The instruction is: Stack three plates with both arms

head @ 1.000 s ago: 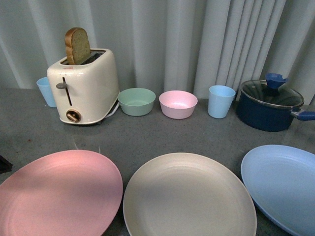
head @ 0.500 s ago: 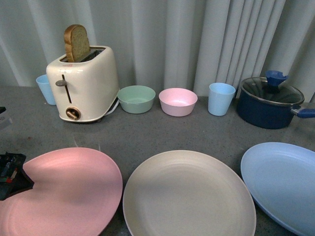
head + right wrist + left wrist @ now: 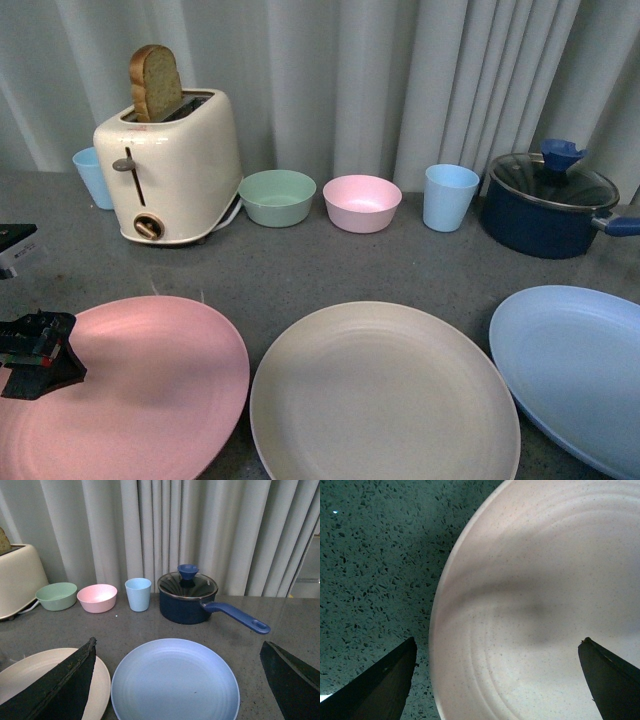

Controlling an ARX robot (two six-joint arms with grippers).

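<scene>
The left gripper (image 3: 38, 355) hangs at the lower left of the front view, over the left edge of the pink plate (image 3: 150, 380). Its jaws are spread wide and grasp nothing. In the left wrist view the pink rim curves up through the gap. One finger sits over the speckled grey surface (image 3: 375, 555) outside the plate, the other over the plate's ringed inside. So the plate lies ahead of and beneath this gripper. Being round, it has no long axis to line up with. I'd judge the rim is what the coming move turns on, and it lies between the jaws. How high the fingers are above the rim, or whether either touches it, I cannot tell.

The beige plate (image 3: 385, 395) lies flat at the bottom centre, just beside the pink one. The blue plate (image 3: 575, 360) lies at the lower right, right up against the beige. The right gripper (image 3: 175, 680) is outside the front view. Its own camera shows it spread open and empty, with the blue plate centred before it. The left arm is nearer pink, the right nearer blue. All three plates are cut off by the edges of the front view.
</scene>
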